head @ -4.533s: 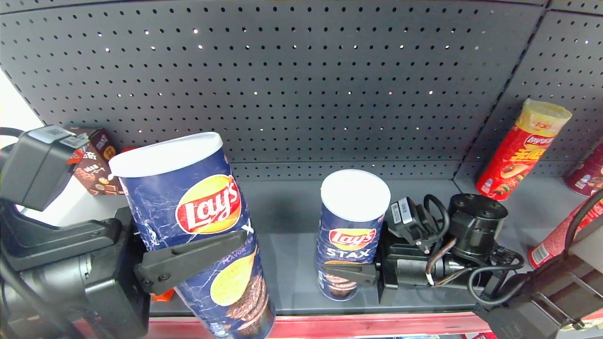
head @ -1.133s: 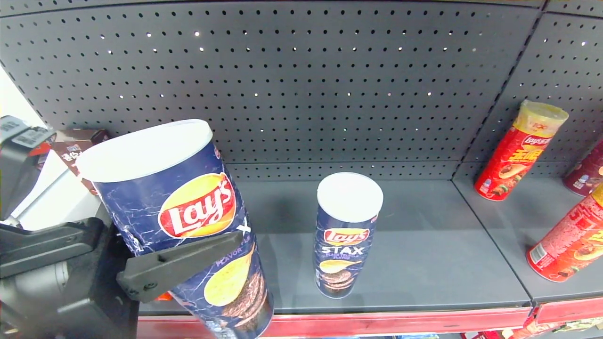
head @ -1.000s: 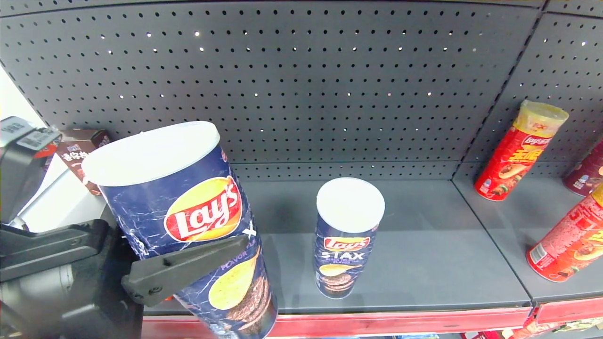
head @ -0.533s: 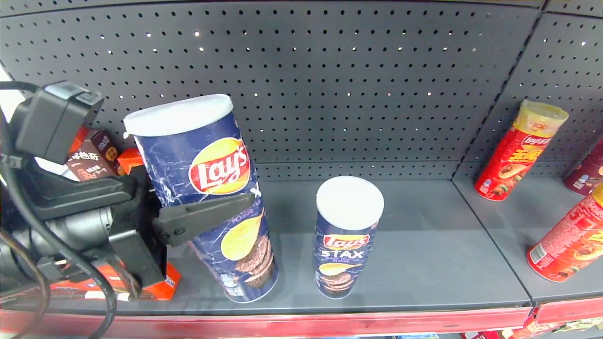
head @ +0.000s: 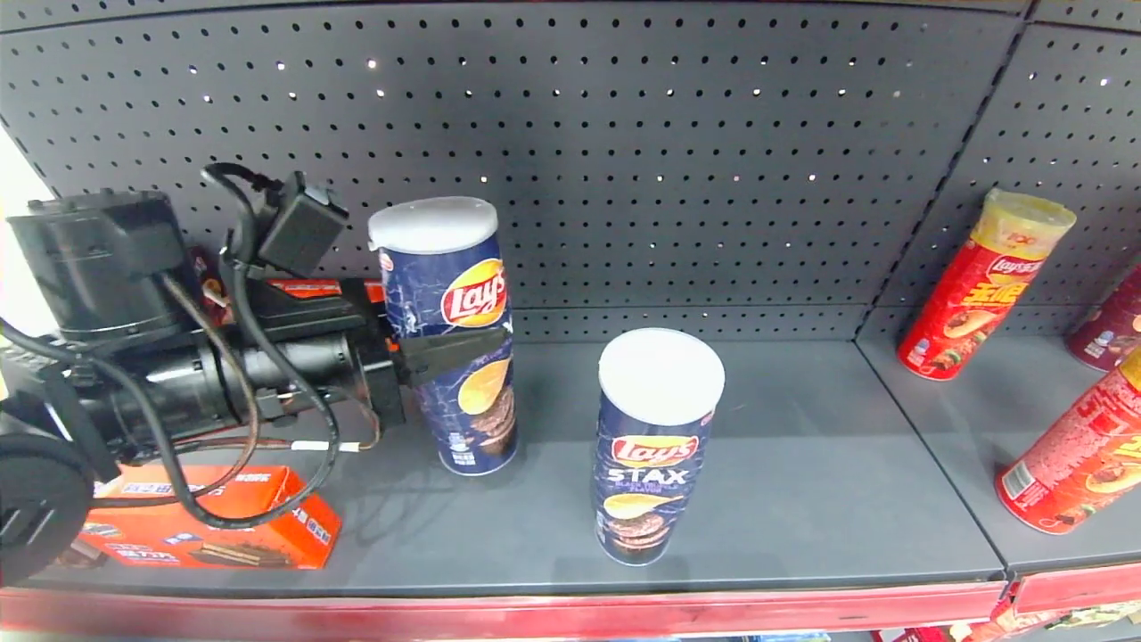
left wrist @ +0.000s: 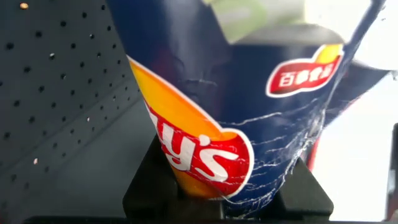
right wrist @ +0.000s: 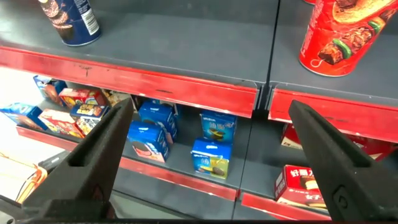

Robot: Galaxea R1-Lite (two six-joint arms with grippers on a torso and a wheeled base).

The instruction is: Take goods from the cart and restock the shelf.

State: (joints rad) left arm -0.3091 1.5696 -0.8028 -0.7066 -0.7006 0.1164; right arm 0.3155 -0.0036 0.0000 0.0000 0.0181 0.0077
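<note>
Clamping hard, the left gripper (head: pixel 450 348) has the blue chips can (head: pixel 446 294) pinched about mid-height, one dark finger (head: pixel 455 349) lying across the front of the label and the other hidden behind. The can stands almost upright, leaning a touch, white lid on top, toward the back of the shelf (head: pixel 802 481), near the perforated back panel (head: pixel 624 160). Its base is down at the deck; whether it actually bears on it, I cannot tell. The left wrist view has the label pressed right up close, dark fingers on either side.

Nearer the front edge and off to the right stands a second blue can (head: pixel 658 446), upright, on its own, well apart from the held one. An orange box (head: pixel 223 530) lies flat at the front left, under the arm. In the next bay to the right, three red cans (head: pixel 985 285) stand or lean.

The right gripper (right wrist: pixel 209 106) hangs spread wide and holding nothing, out in front of the red front edge (right wrist: pixel 155 81), with blue boxes (right wrist: pixel 214 146) on the lower tiers beyond it.
</note>
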